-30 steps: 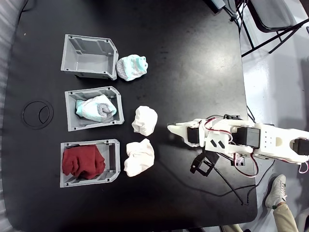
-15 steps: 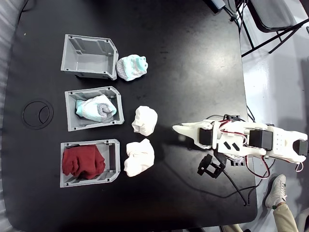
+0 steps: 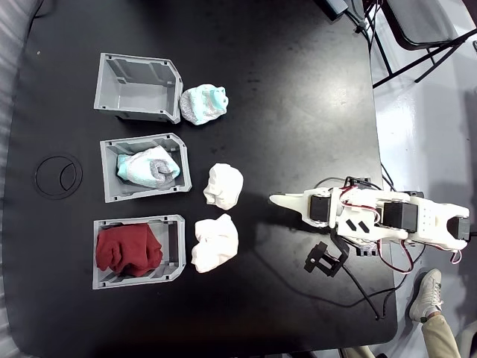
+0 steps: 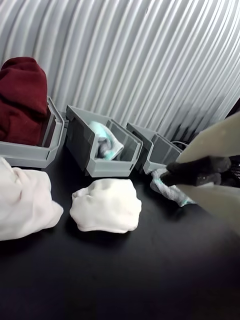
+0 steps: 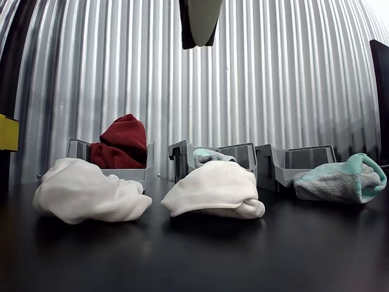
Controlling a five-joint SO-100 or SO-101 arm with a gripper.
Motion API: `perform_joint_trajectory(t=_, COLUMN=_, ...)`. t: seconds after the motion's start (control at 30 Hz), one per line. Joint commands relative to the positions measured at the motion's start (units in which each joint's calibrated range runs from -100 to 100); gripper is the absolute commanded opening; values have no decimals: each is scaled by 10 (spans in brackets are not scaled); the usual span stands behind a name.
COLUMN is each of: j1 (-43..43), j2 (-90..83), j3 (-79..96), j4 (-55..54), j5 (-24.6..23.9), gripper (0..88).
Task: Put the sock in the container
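In the fixed view, one mint-teal and white sock [image 3: 203, 104] lies on the black table just right of the empty top container [image 3: 138, 87]. A near-alike sock [image 3: 149, 165] sits inside the middle container [image 3: 109, 175]. My gripper [image 3: 277, 200] is shut and holds nothing, well to the right of the containers and apart from every sock. The wrist view has the gripper [image 4: 172, 177] at the right edge, partly hiding the loose sock [image 4: 165, 189]; the binned sock [image 4: 107, 142] shows in its container [image 4: 102, 167]. In the other view the gripper [image 5: 199, 24] hangs at the top, with the loose sock [image 5: 340, 179] at the right.
The bottom bin [image 3: 173, 250] holds a dark red cloth bundle [image 3: 128, 250]. Two plain white balled socks [image 3: 223, 186] [image 3: 215, 243] lie between the bins and my arm. Cables [image 3: 373, 291] trail by the arm's base, near the table's right edge.
My arm has drawn back to the right, away from the bins, with the gripper shut. The socks and bins have not moved.
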Motion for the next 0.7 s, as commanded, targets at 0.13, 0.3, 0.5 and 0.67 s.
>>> perform_joint_trajectory(t=0.13, j1=33, j2=-4, j3=-3, j4=-21, j5=-57, gripper=13)
perform_joint_trajectory(t=0.3, j1=35, j2=-4, j3=-3, j4=-21, j5=-55, gripper=14)
perform_joint_trajectory(t=0.5, j1=33, j2=-8, j3=-3, j4=-21, j5=-44, gripper=16)
perform_joint_trajectory(t=0.67, j1=33, j2=-10, j3=-3, j4=-21, j5=-44, gripper=17)
